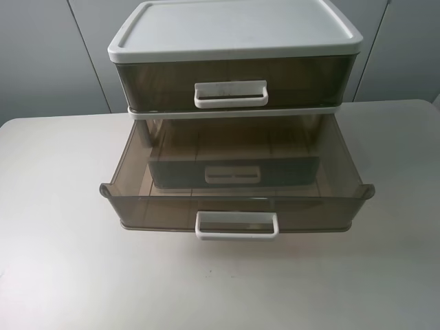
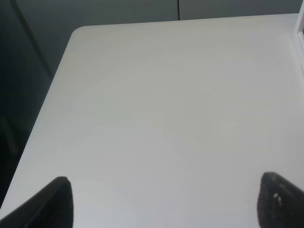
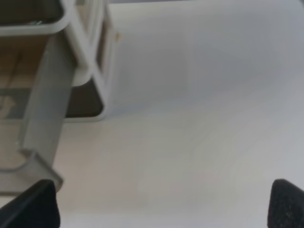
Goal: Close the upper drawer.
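upper drawer [image 1: 172,210] pulled way out over the desk [image 1: 62,240], under the shut top tier [image 1: 158,79] | my left jaws wide apart, holding nothing | right jaws apart too, near the drawer's corner

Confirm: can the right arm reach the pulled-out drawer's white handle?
Probably yes: the right gripper hangs open beside the pulled-out drawer's corner, and nothing stands before its white handle.

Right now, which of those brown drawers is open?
The pulled-out drawer, one tier below the white lid. Its front juts far forward over the table, while the top drawer above it sits flush and shut.
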Controlling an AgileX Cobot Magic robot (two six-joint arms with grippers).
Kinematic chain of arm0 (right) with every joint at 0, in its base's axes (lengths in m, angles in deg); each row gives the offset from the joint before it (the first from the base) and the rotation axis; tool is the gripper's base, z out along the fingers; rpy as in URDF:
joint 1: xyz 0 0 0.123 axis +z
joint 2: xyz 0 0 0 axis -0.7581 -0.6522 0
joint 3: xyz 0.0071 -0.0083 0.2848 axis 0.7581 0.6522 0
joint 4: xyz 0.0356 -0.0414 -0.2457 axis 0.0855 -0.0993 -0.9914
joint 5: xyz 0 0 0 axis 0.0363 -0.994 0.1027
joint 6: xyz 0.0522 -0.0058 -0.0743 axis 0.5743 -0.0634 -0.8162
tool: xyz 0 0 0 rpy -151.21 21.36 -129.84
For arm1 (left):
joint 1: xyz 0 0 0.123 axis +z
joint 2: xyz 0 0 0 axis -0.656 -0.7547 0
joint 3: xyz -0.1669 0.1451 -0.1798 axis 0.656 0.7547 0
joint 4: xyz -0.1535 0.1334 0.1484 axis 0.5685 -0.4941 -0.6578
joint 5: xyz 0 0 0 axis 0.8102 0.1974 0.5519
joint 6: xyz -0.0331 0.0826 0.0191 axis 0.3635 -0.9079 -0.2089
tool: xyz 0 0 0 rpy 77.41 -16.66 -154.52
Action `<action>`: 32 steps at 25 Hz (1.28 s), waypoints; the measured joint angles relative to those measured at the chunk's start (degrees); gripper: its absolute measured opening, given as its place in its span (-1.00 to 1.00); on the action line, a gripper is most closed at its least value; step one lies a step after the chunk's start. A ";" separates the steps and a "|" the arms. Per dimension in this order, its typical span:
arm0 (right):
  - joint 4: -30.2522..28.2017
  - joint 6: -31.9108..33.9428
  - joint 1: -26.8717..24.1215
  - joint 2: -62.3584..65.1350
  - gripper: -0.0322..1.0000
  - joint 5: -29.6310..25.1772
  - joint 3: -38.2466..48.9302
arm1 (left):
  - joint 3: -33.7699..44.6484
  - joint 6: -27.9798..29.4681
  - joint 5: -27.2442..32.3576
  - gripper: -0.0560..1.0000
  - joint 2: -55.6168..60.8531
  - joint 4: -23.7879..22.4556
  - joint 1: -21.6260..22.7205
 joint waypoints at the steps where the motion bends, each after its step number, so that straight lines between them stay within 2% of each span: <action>1: 1.23 -0.15 0.00 1.87 0.35 -0.33 1.02 | 0.00 0.00 0.00 0.51 0.00 0.00 0.00; 6: 2.44 -0.40 0.00 5.08 0.35 -1.23 3.88 | 0.00 0.00 0.00 0.51 0.00 0.00 0.00; 11: 2.44 -2.86 -0.65 8.17 0.35 1.43 6.24 | 0.00 0.00 0.00 0.51 0.00 0.00 0.00; 14: 2.87 -5.83 -4.96 11.55 0.35 1.72 6.24 | 0.00 0.00 0.00 0.51 0.00 0.00 0.00; 19: 7.85 -13.06 -14.33 13.14 0.35 1.95 6.28 | 0.00 0.00 0.00 0.51 0.00 0.00 0.00; 32: 8.64 -14.55 -14.86 13.15 0.35 2.10 6.28 | 0.00 0.00 0.00 0.51 0.00 0.00 0.00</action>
